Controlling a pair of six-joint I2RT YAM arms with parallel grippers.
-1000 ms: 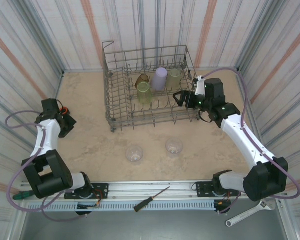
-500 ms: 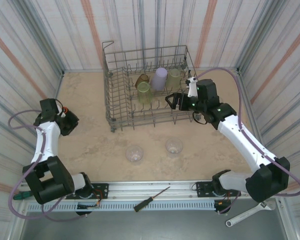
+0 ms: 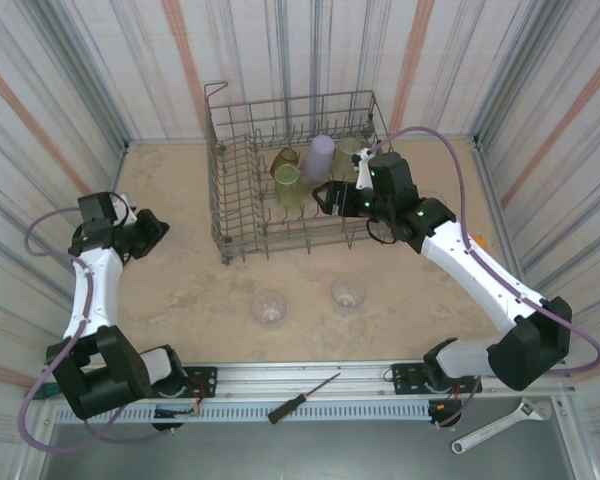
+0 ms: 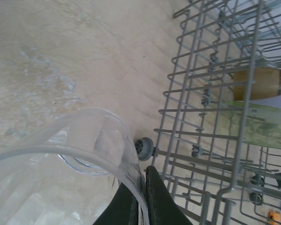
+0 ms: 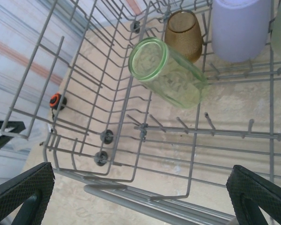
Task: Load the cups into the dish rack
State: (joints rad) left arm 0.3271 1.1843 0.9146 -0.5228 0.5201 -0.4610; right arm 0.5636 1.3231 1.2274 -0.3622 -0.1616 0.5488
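Striped panel walls (image 3: 60, 80) close off the left, far and right sides of a beige stone-patterned table (image 3: 180, 290); the near edge ends at a metal rail where both arms are bolted.

Against the far wall at the middle stands the dish rack (image 3: 242, 225), a grey wire basket with raised sides. Left of it lies a broad stretch of bare table up to the left wall. To its right there is a narrower strip, crossed by the right arm. Near of the rack an open band runs the width of the table.

The right gripper (image 3: 325, 198) hangs over the near right part of the rack, and its jaws are spread wide with nothing between them (image 5: 140, 194). The left gripper (image 3: 152, 230) is held well above the open stretch left of the rack, and its fingers are clenched on the wall of a clear cup (image 4: 98, 140), pinching the rim between them (image 4: 139, 183).

Inside the rack, toward its far side, a green cup (image 5: 168, 70) lies tilted on the tines. An amber cup (image 5: 182, 28) is just beyond it and a lilac cup (image 5: 241, 28) is to their right. Two clear cups (image 3: 269, 307) (image 3: 348, 292) stand on the open band, near each other and well apart from both grippers.

A screwdriver (image 3: 305, 396) lies across the rail, and a wrench (image 3: 500, 425) rests at the near right corner.
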